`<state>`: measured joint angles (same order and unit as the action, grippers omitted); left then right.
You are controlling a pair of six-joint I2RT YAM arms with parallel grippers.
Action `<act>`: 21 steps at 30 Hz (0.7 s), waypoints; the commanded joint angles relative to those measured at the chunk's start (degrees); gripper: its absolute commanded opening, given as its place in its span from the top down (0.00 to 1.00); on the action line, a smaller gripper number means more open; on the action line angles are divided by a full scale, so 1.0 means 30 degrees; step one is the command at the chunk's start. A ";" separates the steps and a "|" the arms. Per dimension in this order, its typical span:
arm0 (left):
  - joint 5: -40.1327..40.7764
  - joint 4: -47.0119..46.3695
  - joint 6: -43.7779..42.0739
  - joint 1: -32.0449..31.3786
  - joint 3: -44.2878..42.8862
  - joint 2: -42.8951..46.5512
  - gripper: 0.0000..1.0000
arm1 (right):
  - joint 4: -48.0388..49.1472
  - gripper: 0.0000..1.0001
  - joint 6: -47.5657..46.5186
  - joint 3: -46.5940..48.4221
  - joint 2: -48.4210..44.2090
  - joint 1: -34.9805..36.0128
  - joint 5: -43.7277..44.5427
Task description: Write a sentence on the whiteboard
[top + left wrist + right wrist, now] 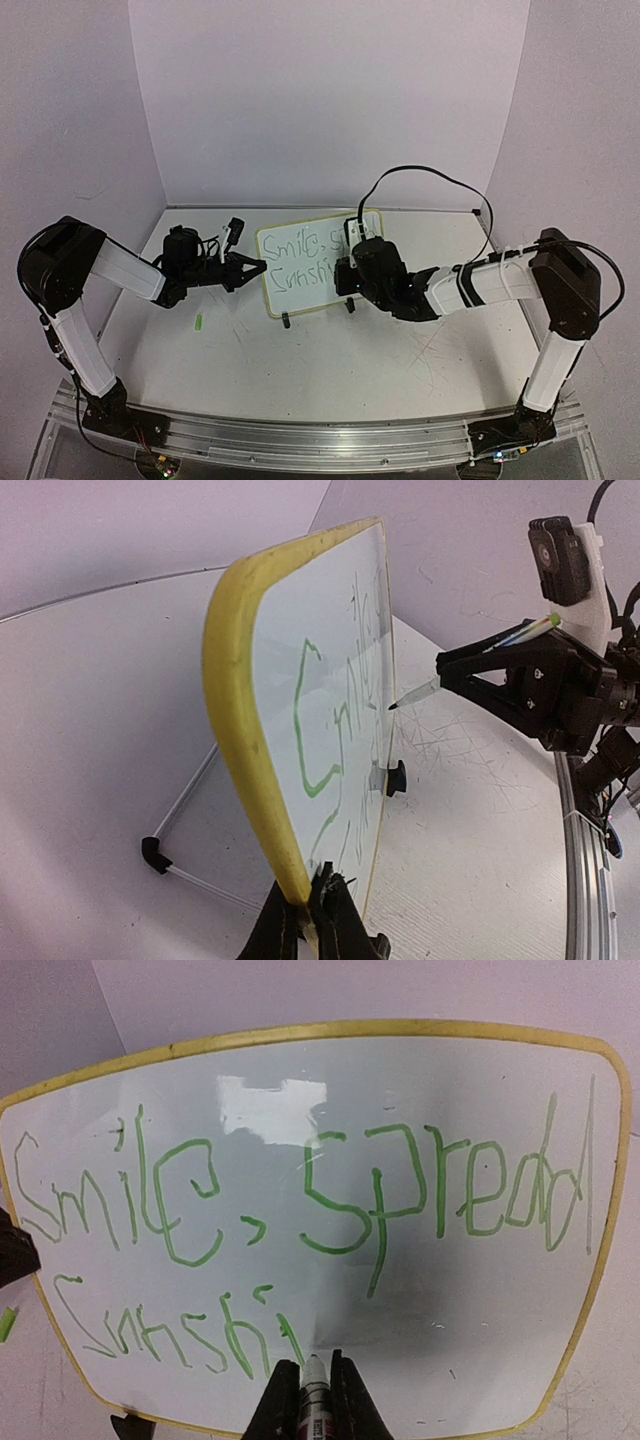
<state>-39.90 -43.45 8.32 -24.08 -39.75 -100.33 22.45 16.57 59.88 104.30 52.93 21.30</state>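
Note:
The whiteboard stands propped on the table, facing the arms. My left gripper is shut on its left edge, pinching the yellow frame between the fingers. The sentence reads "Smile, spread" in green, with "Sunshi" on the line below. My right gripper is shut on a marker. The marker's tip sits at the board just after the last green stroke. In the left wrist view the marker points at the board face from the right.
A small green cap lies on the table left of the board. Black feet and a thin wire stand support the board. A metal rail runs along the near edge. Pale walls enclose the table.

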 commanded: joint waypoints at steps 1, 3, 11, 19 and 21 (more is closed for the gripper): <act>0.2115 0.2205 -0.2204 0.0086 0.0194 -0.0551 1.00 | 0.0454 1.00 -0.0370 0.0784 -0.0387 -0.0270 0.0125; 0.2136 0.2192 -0.2222 0.0080 0.0164 -0.0557 1.00 | 0.0454 1.00 -0.0524 0.1082 -0.0182 -0.0351 0.0070; 0.2135 0.2206 -0.2228 0.0079 0.0066 -0.0675 1.00 | 0.0455 1.00 -0.0806 0.1263 0.0397 -0.0460 0.0092; 0.2107 0.2192 -0.2219 0.0080 0.0036 -0.0712 1.00 | 0.0270 1.00 -0.0363 0.0649 0.0613 -0.0463 0.0290; 0.2100 0.2207 -0.2230 0.0080 0.0038 -0.0719 1.00 | 0.0171 1.00 -0.0194 0.0521 0.0655 -0.0461 0.0242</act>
<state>-39.90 -43.44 8.29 -24.08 -39.75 -100.33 22.90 15.05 61.93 105.12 51.79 21.33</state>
